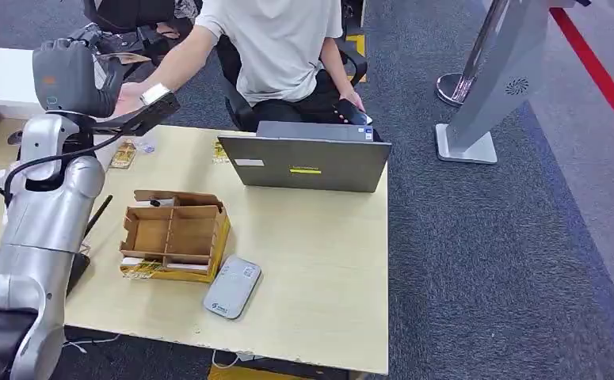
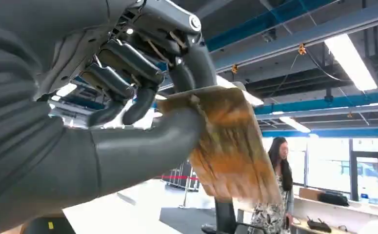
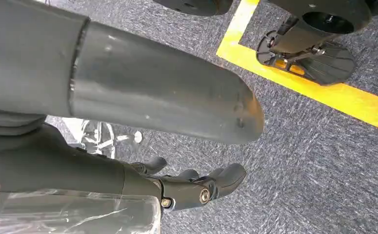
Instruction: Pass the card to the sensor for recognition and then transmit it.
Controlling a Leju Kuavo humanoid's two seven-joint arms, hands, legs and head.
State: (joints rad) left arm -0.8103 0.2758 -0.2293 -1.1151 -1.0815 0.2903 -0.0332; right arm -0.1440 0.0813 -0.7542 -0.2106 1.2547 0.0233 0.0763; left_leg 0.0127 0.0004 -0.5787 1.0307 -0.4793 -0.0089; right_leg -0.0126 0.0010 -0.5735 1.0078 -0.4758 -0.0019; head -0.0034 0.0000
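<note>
Left hand (image 1: 70, 75) raised above the desk's (image 1: 319, 261) far left corner, pinching card (image 2: 228, 146) between thumb and fingers (image 2: 128, 63); card juts out past the thumb, amber and blurred in the left wrist view. In the head view, card (image 1: 154, 94) at the hand's far edge, touching or just beside a person's hand (image 1: 129, 96) reaching in from across the desk. Person (image 1: 276, 47) seated behind laptop (image 1: 315, 162), phone (image 1: 351, 111) in the other hand. On the desk: cardboard organizer (image 1: 173, 233) near the left side, grey sensor (image 1: 233, 286) just beside its near right corner, packets (image 1: 125, 152) by the far left edge. Kiosk stand (image 1: 486, 95) on the carpet, well apart to the right. Right hand (image 3: 196, 187) hanging over the carpet, holding nothing, fingers loosely curled with gaps between them.
</note>
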